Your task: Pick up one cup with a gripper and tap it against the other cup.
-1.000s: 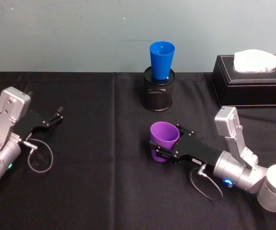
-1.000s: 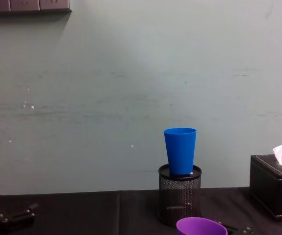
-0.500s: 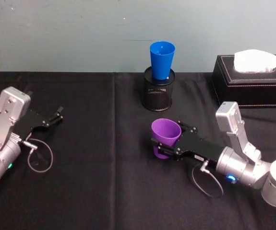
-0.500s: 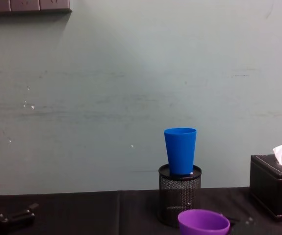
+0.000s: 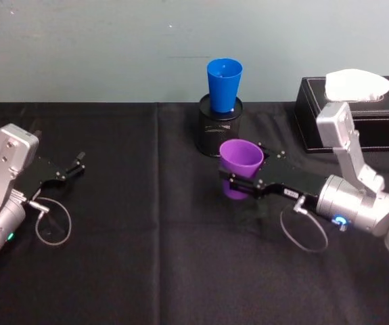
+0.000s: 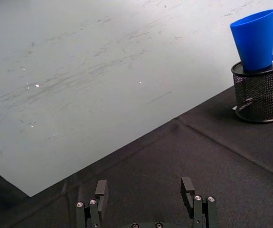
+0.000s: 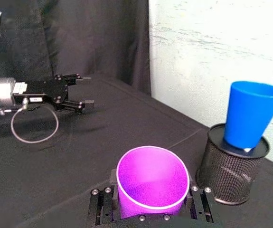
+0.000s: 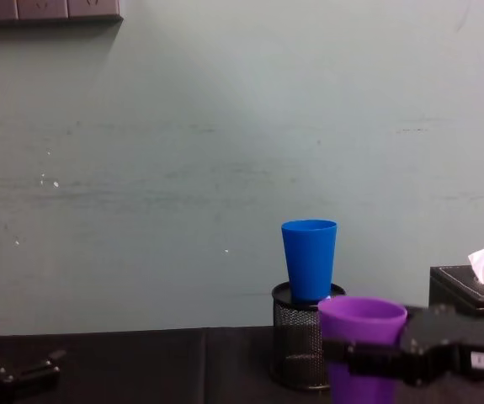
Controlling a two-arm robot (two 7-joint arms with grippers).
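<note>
Purple cup (image 5: 240, 166) (apart) near blue cup (image 5: 223, 84)

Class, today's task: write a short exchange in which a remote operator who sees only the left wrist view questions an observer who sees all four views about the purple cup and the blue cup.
Operator: My view has the blue cup standing on the mesh holder and the open left claw. Where is the purple cup?
Observer: The right claw grips the purple cup by its sides, upright, in front of the mesh holder.
Operator: Are the two cups touching?
Observer: No. In the right wrist view the holder stands apart on the black table, beyond the purple cup, and the blue cup sits higher up on it.
</note>
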